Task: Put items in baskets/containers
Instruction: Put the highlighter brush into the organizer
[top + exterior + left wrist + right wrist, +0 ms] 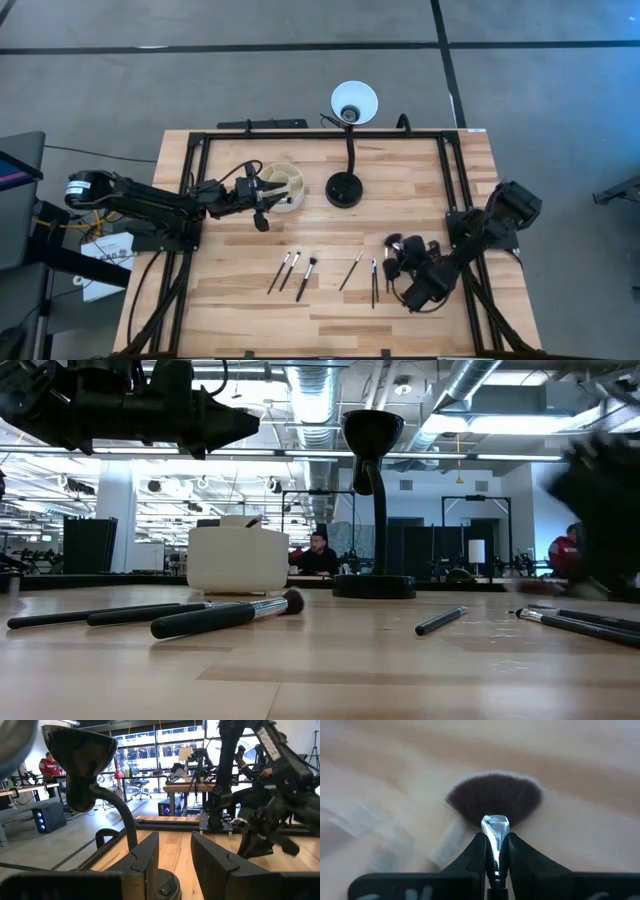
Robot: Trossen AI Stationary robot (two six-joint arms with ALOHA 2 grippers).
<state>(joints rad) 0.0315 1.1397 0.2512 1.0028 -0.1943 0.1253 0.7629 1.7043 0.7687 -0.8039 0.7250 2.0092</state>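
The cream cup (288,187) (238,559) stands on its base at the table's far left-centre. My left gripper (264,203) (175,862) hovers open beside and above the cup, pointing level toward the table's right, with nothing between its fingers. Several thin black-handled brushes (290,271) (225,615) lie flat on the wood in the near middle, and others (373,283) (580,623) lie farther right. My right gripper (396,256) (495,845) is over the near right part of the table, shut on the fan-shaped brush (494,799). My right gripper pinches the fan brush by its silver ferrule (495,826), just behind the dark fan of bristles, between its two fingers. The brush lies along the fingers and the fan sticks out past their tips. The handle is hidden behind the gripper.
A black desk lamp stands with its round base (345,190) (375,587) just right of the cup; its neck rises to the white shade (354,101) past the far edge. Black frame rails (320,135) border the table. People sit in the room beyond.
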